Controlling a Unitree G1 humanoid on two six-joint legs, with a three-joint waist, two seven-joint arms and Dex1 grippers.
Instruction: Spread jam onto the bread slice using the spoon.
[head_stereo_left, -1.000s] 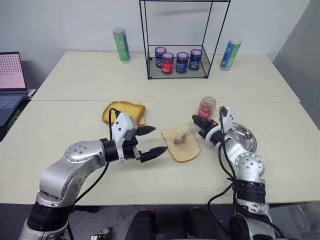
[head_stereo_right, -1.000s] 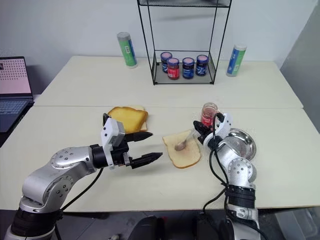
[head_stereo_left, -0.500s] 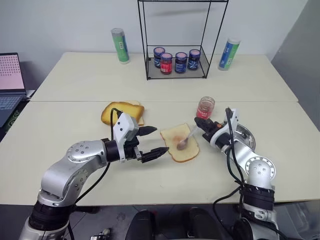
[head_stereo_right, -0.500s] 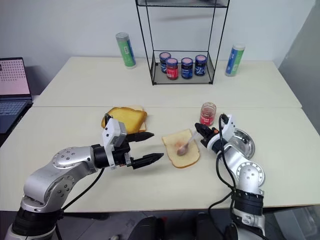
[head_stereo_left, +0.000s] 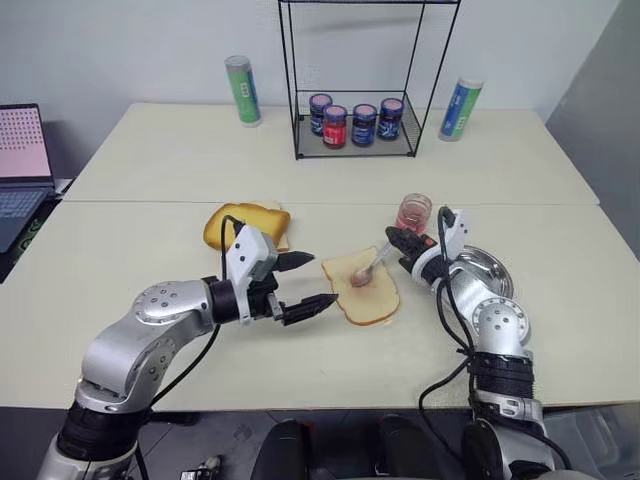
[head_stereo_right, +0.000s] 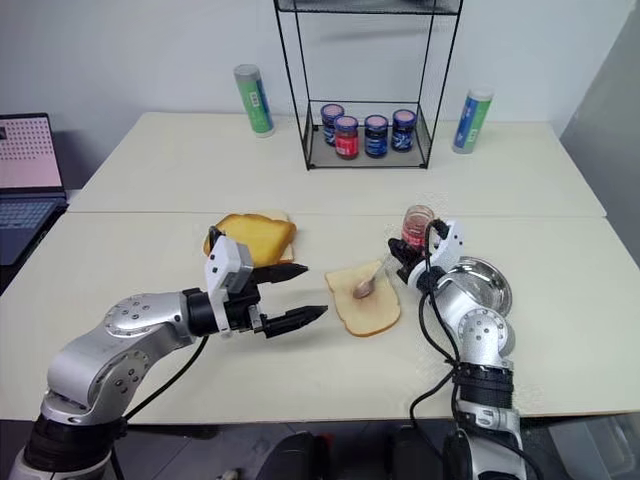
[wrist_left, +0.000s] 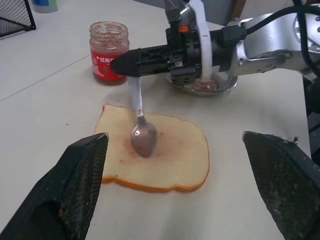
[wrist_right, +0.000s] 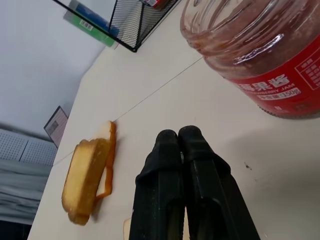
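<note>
The right claw (wrist_left: 125, 61) is clamped shut on the handle of the spoon (wrist_left: 141, 127), whose bowl rests on the bread slice (wrist_left: 165, 152) near its middle, over a faint pink smear. The slice lies flat on the worktop (head_stereo_left: 150, 160), and the jam (wrist_left: 108, 52) stands in its clear jar at about one o'clock from the slice, just beside the right claw. The left claw (head_stereo_left: 300, 285) hangs wide and empty at nine o'clock of the slice, near it but apart.

To spread well, I judge the spoon's back should stay low and nearly flat, sweeping outward from the centre toward the crust in light strokes. Too much pressure would likely drag the unheld slice; the left claw could steady its near edge.
</note>
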